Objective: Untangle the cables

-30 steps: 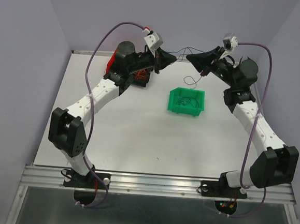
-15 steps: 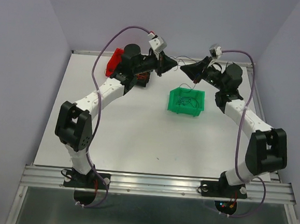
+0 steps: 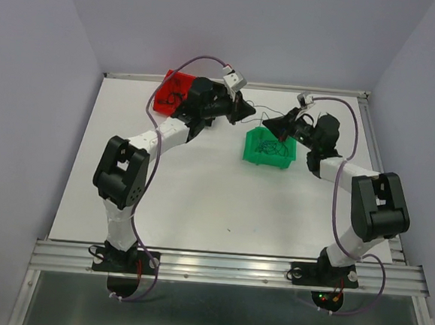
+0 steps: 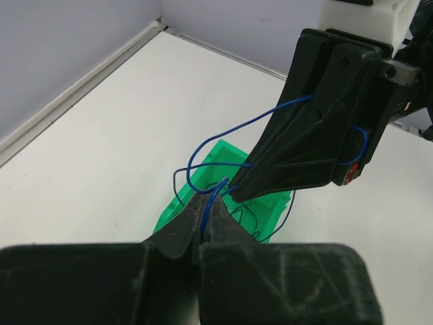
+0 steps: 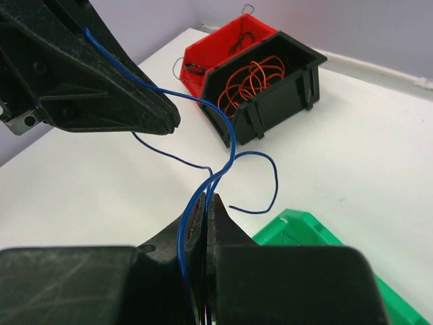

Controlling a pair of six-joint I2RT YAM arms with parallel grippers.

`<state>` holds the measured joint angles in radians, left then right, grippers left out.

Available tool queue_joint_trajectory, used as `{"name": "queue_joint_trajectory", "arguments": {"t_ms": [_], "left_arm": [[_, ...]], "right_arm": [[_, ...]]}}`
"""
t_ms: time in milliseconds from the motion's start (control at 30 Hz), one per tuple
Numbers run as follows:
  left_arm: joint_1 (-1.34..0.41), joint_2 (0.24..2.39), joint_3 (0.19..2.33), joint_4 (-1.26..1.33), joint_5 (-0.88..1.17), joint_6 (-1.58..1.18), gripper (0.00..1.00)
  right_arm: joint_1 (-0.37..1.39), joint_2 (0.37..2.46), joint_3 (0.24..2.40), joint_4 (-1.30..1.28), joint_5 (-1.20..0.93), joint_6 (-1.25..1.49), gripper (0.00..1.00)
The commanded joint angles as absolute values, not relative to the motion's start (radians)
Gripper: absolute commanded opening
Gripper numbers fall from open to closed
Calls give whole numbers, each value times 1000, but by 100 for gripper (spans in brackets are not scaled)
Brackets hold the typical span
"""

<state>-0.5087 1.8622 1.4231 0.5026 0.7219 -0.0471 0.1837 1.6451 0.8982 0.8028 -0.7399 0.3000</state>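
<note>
Above the far middle of the worktop [image 3: 199, 199], the left gripper [image 3: 248, 113] and right gripper [image 3: 269, 125] meet almost tip to tip, each clamped closed on strands of the blue cables [image 5: 233, 141], which loop loosely between and around the two. A green bin [image 3: 269, 157] sits just below the right gripper, holding more thin dark cables. At the far left stands a red bin [image 3: 168, 95]. A black bin [image 5: 284, 71] of orange cables [image 5: 254, 78] touches the red bin, and the left arm largely hides it from overhead. Thick lilac arm leads [image 3: 152, 146] arch beside both arms.
</note>
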Motion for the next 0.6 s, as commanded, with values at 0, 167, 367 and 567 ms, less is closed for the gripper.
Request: {"name": "queue_joint_trajectory", "arguments": {"t_ms": [0,167,367,567], "left_arm": [[-508,1867,1378,571,736,-18,0],[-508,1870,1330,575,729,-5,0],[-505,1919,1321,581,724,37,0],[-497,1940,1362,572,718,32,0]], "right_arm": [[173,1669,825,942,-719,284,1],[166,1672,781,1003,-715,293,11],[161,1675,773,1026,-733,304,34],[160,1655,750,1040,-807,322,77]]}}
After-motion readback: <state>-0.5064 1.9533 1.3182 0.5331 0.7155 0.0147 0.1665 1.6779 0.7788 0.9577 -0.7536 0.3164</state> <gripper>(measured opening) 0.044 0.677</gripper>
